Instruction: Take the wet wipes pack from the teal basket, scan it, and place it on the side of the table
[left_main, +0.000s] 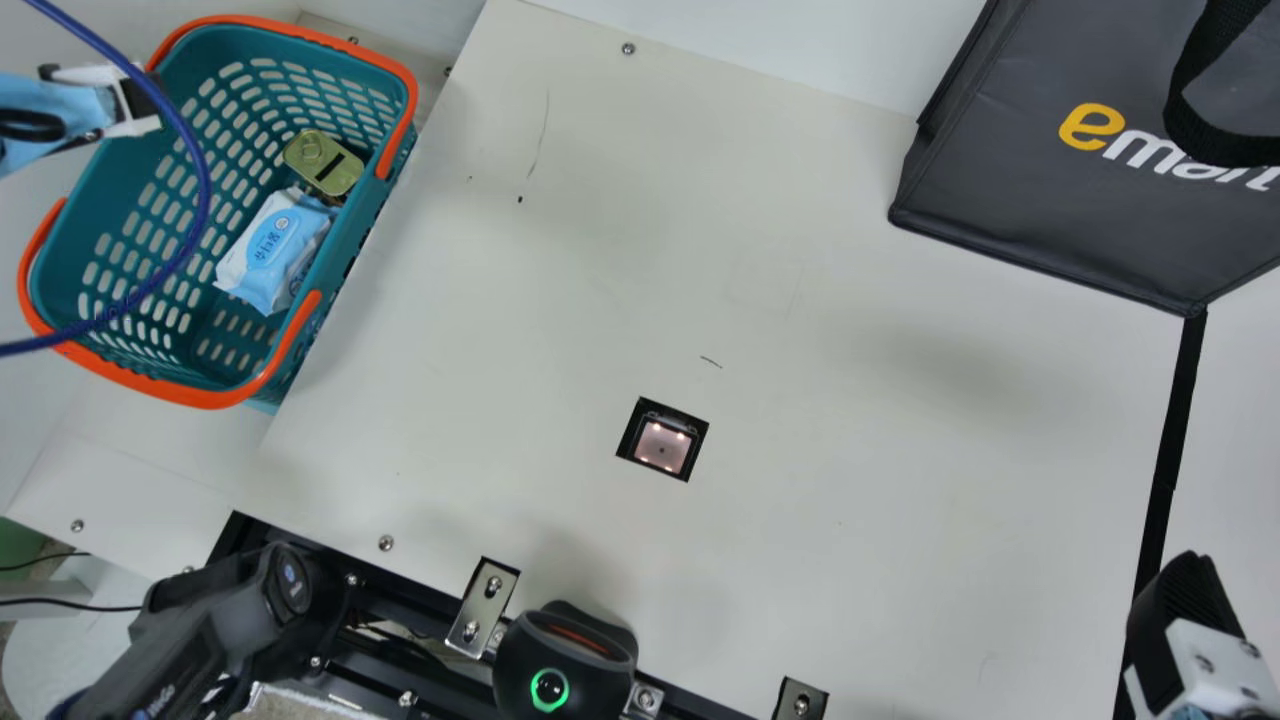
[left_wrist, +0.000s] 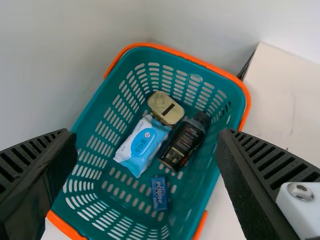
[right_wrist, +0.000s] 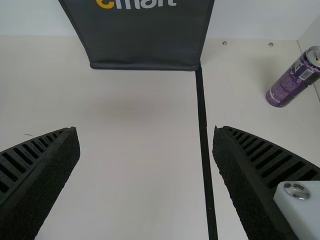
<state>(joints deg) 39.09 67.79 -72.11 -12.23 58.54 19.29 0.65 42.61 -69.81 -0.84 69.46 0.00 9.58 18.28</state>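
Near edge: black device with green ring light (left_main: 549, 688). Right gripper (left_main: 1182, 605) at main view's lower right, over the table (left_main: 850, 560) by the black strip (left_main: 1170, 430); fingers spread wide, nothing between them. Scanner window (left_main: 662, 446) lit, set in the tabletop. Left gripper (left_main: 143, 100) is over the teal basket (left_main: 110, 190), fingers well apart, holding nothing. Wet wipes pack (left_main: 272, 248) is inside the basket, printed face up, between small blue packet (left_wrist: 159, 193) and gold tin (left_main: 323, 162), dark bottle (left_wrist: 184, 145) just beside it. Far side: dark gray bag (left_main: 1010, 170); purple can (right_wrist: 294, 77) across the strip, right wrist view.
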